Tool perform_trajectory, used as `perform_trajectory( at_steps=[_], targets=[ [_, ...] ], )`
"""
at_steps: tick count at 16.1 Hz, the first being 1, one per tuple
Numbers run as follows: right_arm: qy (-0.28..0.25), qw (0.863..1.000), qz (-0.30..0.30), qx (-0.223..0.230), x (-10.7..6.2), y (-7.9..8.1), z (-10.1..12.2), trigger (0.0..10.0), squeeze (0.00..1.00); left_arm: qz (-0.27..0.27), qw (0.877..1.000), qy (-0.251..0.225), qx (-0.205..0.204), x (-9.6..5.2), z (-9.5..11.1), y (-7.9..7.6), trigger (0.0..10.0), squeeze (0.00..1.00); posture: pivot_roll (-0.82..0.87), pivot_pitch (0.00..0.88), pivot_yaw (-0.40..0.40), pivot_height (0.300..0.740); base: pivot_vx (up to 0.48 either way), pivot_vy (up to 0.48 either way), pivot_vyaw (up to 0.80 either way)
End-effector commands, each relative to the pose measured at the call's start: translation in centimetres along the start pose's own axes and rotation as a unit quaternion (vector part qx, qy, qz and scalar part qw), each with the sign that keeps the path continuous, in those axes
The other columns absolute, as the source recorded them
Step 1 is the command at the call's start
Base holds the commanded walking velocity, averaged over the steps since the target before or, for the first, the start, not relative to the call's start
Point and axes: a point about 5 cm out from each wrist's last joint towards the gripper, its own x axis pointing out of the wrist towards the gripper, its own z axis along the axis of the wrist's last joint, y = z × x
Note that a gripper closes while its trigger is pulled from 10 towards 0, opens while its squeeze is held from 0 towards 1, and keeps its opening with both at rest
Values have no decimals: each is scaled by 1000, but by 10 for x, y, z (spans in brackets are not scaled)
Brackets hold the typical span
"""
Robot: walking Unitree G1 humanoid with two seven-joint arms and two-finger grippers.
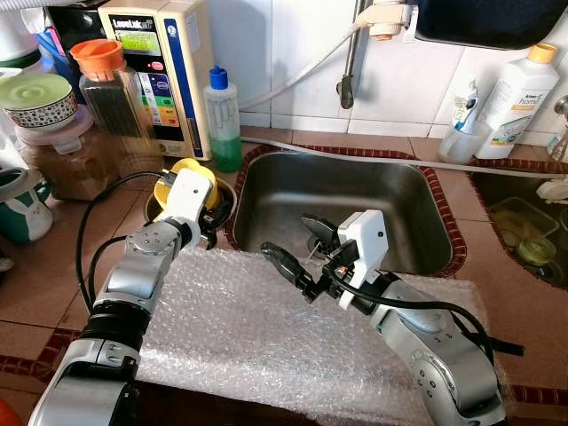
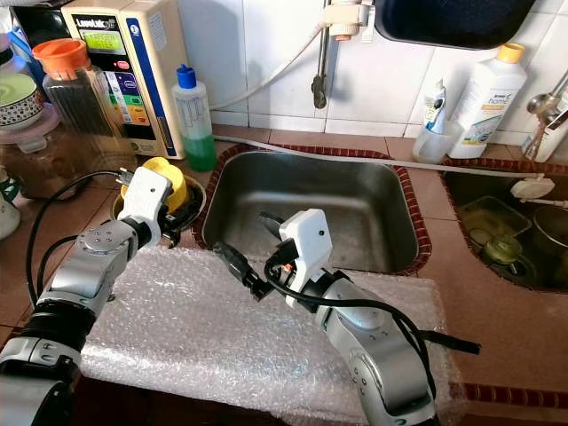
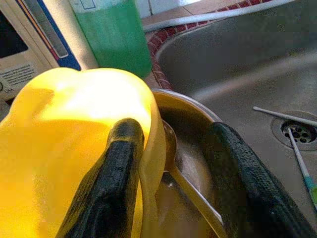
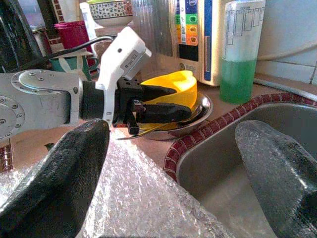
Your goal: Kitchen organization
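**Q:** Along the tiled counter (image 1: 53,275), what is laid out, biggest things first?

**A:** A steel sink (image 1: 337,204) is sunk into the middle of the counter. A sheet of bubble wrap (image 1: 248,337) covers the counter's front edge. At the back left corner stand a water purifier (image 1: 164,71), a jar with an orange lid (image 1: 106,84) and a green soap bottle (image 1: 224,120). A white detergent bottle (image 1: 515,102) stands at the back right. Just beside the sink's left rim sits a shallow steel dish (image 4: 198,116) with a yellow cup (image 1: 186,177) in it and a spoon (image 3: 193,193) lying alongside.

**Q:** Where are the grippers?

**A:** The left gripper (image 3: 173,173) is at the dish, its fingers astride the yellow cup's wall, one outside and one inside. They are not closed on the wall. The right gripper (image 1: 302,244) hovers over the sink's front edge, fingers spread wide and holding nothing.

**Q:** Which step does this look like?

**A:** It appears to be the pick-up of the yellow cup from the dish. The next move likely calls for a firm pinch and a straight lift, so the cup clears the spoon and dish rim without dragging them.
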Motion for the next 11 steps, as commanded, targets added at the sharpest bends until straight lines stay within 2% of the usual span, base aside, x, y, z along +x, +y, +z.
perform_trajectory(
  at_steps=[1,11],
  targets=[
    [-8,1000,1,-2,1,1,6,10000,0,1,1000,-3,2,0,2,3,0,0,33,26,43,740,0,0,0],
    [-1,1000,-1,-6,2,0,3,10000,0,-1,1000,-4,2,-1,2,3,0,0,41,23,44,740,0,0,0]
  ],
)
